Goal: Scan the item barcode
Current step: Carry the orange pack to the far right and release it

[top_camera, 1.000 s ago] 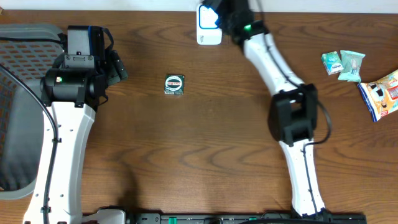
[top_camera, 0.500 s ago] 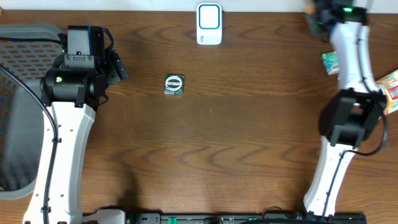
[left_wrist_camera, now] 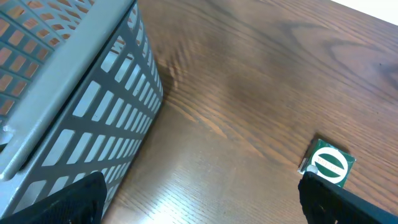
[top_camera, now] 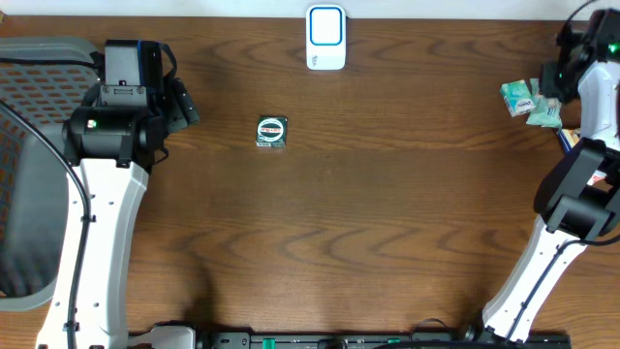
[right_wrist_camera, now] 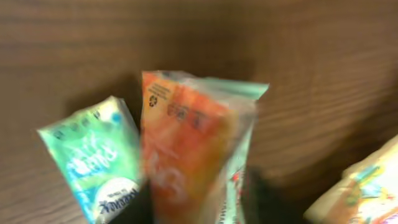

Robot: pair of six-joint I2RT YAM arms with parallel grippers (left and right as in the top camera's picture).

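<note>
Swinging away from the scanner (top_camera: 325, 37) at the far edge, the right arm has crossed to the right-hand end of the surface (top_camera: 387, 223), and the right hand (top_camera: 554, 78) now hangs over a small heap of snack packets. Only an orange-fronted packet has shifted with it.

The brown wooden surface fills the overhead view. A grey mesh basket (left_wrist_camera: 74, 93) stands at its left end, just beside the left arm. The left hand (left_wrist_camera: 206, 200) is spread wide with nothing between its fingers. The right hand is partly open, but whether it is still opening I cannot tell, because its own camera is blurred.

The white-and-blue scanner stands alone, well apart from both arms. A larger bag (top_camera: 596, 145) sits at the right edge. Under the right hand lies a green packet (right_wrist_camera: 93, 165), with an orange-fronted packet (right_wrist_camera: 189, 137) between the fingers, touching or overlapping it. Smallest of all, a round-labelled pack (top_camera: 272, 132) lies mid-surface, between the left arm and the scanner.

I judge the orange-fronted packet to be the item to scan, and it has already been carried from the scanner, though whether it is being let go I cannot tell. The risk lies in the crowding. The packets sit so close together that closing fingers could pinch two at once or nudge one off the right edge. A crinkled wrapper could also hide its barcode from the scanner.
</note>
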